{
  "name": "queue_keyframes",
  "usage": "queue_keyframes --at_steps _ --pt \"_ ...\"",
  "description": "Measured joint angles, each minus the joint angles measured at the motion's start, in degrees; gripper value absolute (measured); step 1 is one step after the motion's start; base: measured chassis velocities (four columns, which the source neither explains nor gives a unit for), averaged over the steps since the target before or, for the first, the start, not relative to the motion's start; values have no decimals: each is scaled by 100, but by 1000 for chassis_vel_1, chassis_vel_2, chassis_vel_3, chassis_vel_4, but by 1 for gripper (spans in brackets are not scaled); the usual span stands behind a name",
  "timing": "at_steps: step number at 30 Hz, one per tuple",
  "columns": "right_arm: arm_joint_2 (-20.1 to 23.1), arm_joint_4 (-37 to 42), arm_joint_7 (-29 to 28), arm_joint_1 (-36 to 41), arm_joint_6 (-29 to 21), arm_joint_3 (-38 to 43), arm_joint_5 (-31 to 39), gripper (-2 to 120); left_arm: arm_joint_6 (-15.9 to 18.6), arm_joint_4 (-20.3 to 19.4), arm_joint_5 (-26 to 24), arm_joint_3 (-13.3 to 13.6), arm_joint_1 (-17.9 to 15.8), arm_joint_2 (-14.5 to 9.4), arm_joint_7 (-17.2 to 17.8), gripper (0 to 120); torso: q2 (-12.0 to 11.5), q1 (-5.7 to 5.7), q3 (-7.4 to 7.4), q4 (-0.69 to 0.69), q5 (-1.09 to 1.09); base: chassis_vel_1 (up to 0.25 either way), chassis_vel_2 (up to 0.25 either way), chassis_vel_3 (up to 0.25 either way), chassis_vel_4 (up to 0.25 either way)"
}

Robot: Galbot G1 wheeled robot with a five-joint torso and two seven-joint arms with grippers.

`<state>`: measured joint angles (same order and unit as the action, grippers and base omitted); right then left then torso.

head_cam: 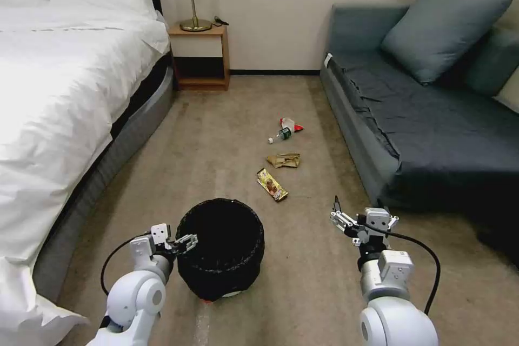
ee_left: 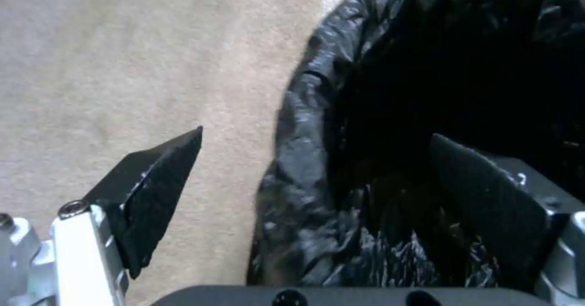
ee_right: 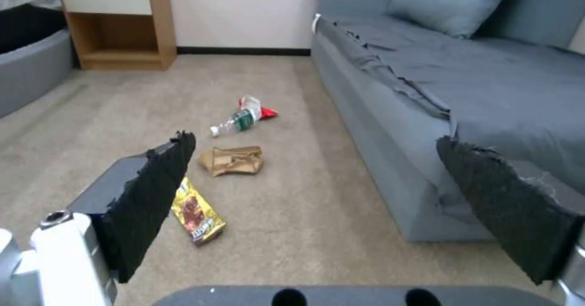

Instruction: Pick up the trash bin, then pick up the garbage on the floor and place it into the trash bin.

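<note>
Astride the trash bin (head_cam: pixel 220 248) rim, left hand (head_cam: pixel 186 241) gapes.

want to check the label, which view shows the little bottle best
The right wrist view: the bottle lies on the carpet ahead of the open right end effector, its green label and white cap readable. The head view shows it farther off and smaller, beside the red-and-white wrapper. The left wrist view faces the trash bin instead.
</note>
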<state>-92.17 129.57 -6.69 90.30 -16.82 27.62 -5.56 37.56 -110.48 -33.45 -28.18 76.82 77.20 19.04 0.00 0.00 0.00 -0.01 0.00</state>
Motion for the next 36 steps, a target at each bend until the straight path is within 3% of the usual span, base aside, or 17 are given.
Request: queue_keyframes --at_steps 7,30,36 --pt "1 -10 -5 -31 5 11 6 100 101 64 -52 32 -45 38 36 95 0 0 0 0 0 0 0 0 0" --pt "3 -72 -112 -83 102 -16 52 100 169 -7 -238 -129 133 100 111 8 0 0 0 1 -1 0 0 0 0" --pt "3 -103 -159 -102 237 7 154 100 187 -120 -371 -211 142 156 142 4 0 0 0 0 -4 0 0 0 0"
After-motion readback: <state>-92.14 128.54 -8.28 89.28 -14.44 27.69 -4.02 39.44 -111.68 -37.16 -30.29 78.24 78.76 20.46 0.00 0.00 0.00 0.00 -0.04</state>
